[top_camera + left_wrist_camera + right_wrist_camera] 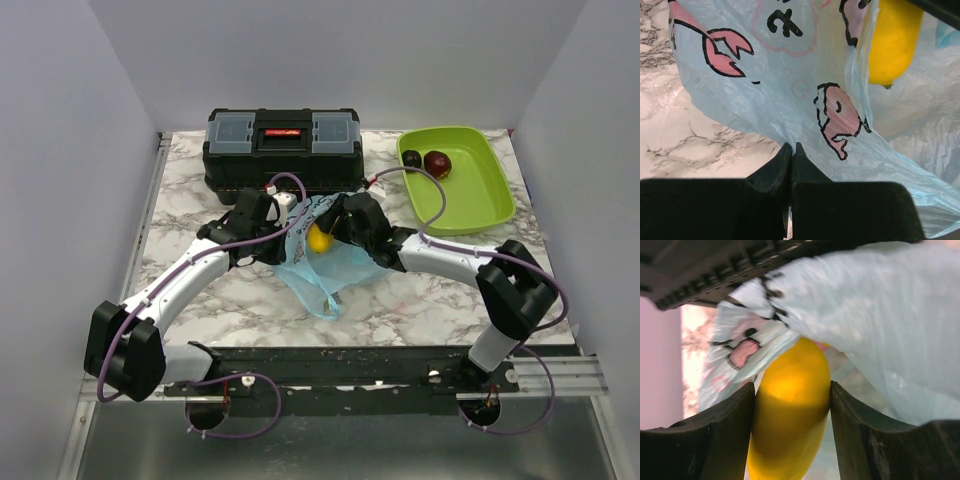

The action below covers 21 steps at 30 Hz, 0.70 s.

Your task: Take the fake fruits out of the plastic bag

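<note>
Fingers of my right gripper (792, 386) clasp the yellow fake fruit (789, 430) across its width, its long axis along them, at the mouth of the plastic bag (780, 95); my left gripper (791, 152) pinches its film.

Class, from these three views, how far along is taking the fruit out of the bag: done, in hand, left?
Done: a dark purple fruit and a dark red fruit lie in the green tray. In hand: the left tool pinches the bag, the right tool grips a yellow fruit at its mouth. Left: lifting that fruit out; whether more hides inside cannot be seen.
</note>
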Each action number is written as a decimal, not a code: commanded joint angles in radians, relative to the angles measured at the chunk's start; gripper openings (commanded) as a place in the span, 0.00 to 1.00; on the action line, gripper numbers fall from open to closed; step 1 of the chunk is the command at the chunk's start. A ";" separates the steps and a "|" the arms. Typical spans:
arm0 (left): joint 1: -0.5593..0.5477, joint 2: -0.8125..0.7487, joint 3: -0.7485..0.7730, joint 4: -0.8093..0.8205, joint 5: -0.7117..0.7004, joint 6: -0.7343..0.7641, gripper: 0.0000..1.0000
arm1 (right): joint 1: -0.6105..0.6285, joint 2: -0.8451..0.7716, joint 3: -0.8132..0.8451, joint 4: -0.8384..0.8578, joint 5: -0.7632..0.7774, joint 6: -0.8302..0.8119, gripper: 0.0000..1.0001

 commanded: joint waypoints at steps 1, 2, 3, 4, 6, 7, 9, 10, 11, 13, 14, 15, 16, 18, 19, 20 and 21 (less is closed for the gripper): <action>0.003 -0.013 0.015 0.005 0.021 0.005 0.00 | 0.006 -0.059 -0.062 0.151 -0.127 -0.061 0.31; 0.003 -0.013 0.013 0.005 0.022 0.005 0.00 | 0.006 -0.063 -0.071 0.168 -0.153 -0.074 0.29; 0.004 -0.014 0.013 0.005 0.022 0.005 0.00 | 0.006 -0.064 -0.077 0.183 -0.179 -0.090 0.26; 0.003 -0.014 0.013 0.005 0.022 0.004 0.00 | 0.005 -0.062 -0.078 0.189 -0.202 -0.103 0.23; 0.003 -0.016 0.013 0.006 0.020 0.005 0.00 | 0.005 -0.059 -0.078 0.200 -0.249 -0.132 0.16; 0.003 -0.016 0.013 0.005 0.019 0.004 0.00 | 0.005 -0.060 -0.080 0.205 -0.268 -0.141 0.13; 0.003 -0.016 0.013 0.005 0.019 0.005 0.00 | 0.005 -0.067 -0.081 0.209 -0.287 -0.168 0.07; 0.003 -0.014 0.013 0.006 0.020 0.005 0.00 | 0.005 -0.072 -0.081 0.205 -0.287 -0.185 0.04; 0.003 -0.014 0.013 0.005 0.019 0.004 0.00 | 0.005 -0.078 -0.082 0.201 -0.311 -0.195 0.01; 0.004 -0.013 0.013 0.006 0.019 0.004 0.00 | 0.006 -0.104 -0.094 0.201 -0.306 -0.220 0.01; 0.003 -0.011 0.013 0.005 0.020 0.004 0.00 | 0.005 -0.124 -0.105 0.207 -0.299 -0.232 0.01; 0.003 -0.010 0.013 0.004 0.020 0.005 0.00 | 0.006 -0.144 -0.118 0.210 -0.286 -0.244 0.01; 0.003 -0.008 0.015 0.004 0.020 0.005 0.00 | 0.006 -0.169 -0.130 0.214 -0.256 -0.253 0.01; 0.003 -0.008 0.013 0.004 0.020 0.005 0.00 | 0.006 -0.221 -0.157 0.218 -0.209 -0.273 0.01; 0.003 -0.007 0.013 0.005 0.019 0.004 0.00 | 0.005 -0.252 -0.173 0.218 -0.183 -0.284 0.01; 0.003 -0.006 0.015 0.005 0.020 0.005 0.00 | 0.005 -0.279 -0.186 0.222 -0.163 -0.292 0.01; 0.003 -0.004 0.015 0.004 0.020 0.004 0.00 | 0.005 -0.314 -0.203 0.225 -0.139 -0.301 0.01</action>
